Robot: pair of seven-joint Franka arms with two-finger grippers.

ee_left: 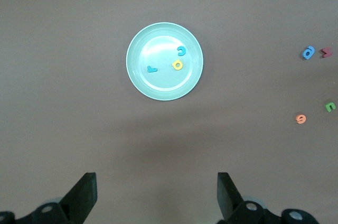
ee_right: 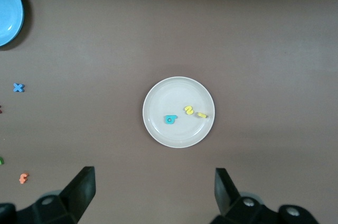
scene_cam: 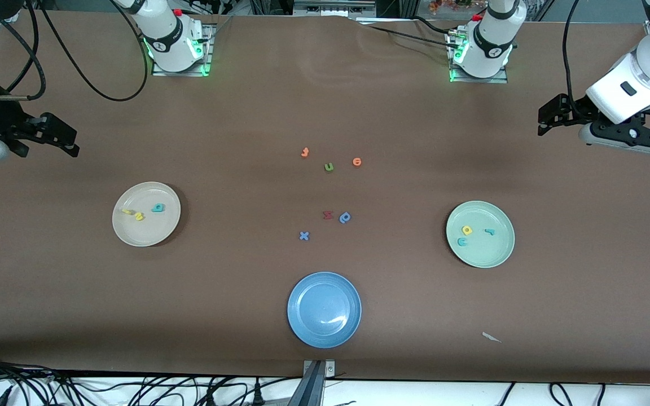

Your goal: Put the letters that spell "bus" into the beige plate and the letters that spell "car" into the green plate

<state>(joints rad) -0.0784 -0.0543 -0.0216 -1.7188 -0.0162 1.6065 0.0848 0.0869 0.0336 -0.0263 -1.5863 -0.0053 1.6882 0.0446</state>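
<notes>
The round cream-beige plate (scene_cam: 146,213) toward the right arm's end of the table holds the teal foam "b" (scene_cam: 158,208) and the two yellow foam letters "u" and "s" (scene_cam: 134,214), one of them seemingly tipped on edge, while the round mint-green plate (scene_cam: 480,234) toward the left arm's end holds the teal "c" (scene_cam: 462,242), yellow "a" (scene_cam: 466,230) and teal "r" (scene_cam: 490,231). Both words look sorted, so I judge no reach is left. The left gripper (scene_cam: 550,115) and right gripper (scene_cam: 62,138) wait spread wide and empty over bare table, each plate lying toward the front camera from its own claw
</notes>
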